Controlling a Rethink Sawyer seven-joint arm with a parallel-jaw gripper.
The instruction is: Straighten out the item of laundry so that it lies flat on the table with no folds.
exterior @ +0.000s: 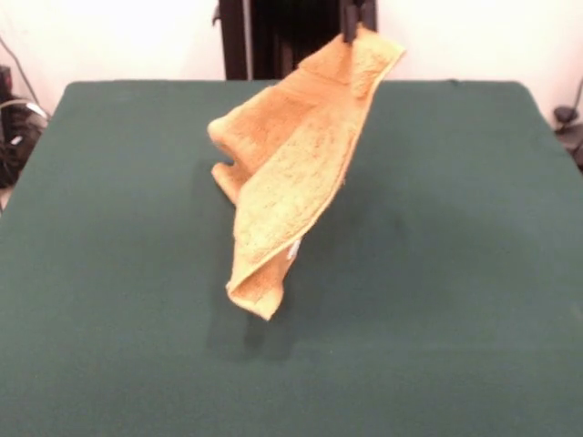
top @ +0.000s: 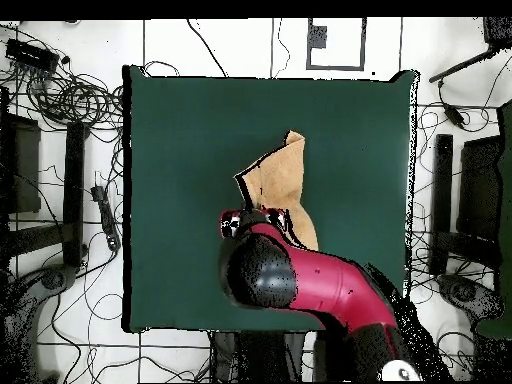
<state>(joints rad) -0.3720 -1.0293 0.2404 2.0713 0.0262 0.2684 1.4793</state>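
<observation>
The gripper (exterior: 351,35) is clamped on one corner of the golden-orange terry towel (exterior: 291,173), which hangs folded above the green table (exterior: 455,273). A small white tag (exterior: 293,248) shows at the towel's edge; no writing is legible.

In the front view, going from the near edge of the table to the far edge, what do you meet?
Bare table → towel's hanging lower corner → towel's spread body → gripper pinching its top corner high above the table's middle.

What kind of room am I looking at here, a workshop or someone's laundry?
Most likely a robotics lab. A red and black robot arm dangles a towel over a green-covered table, with loose cables and stands spread across the floor around it.
</observation>
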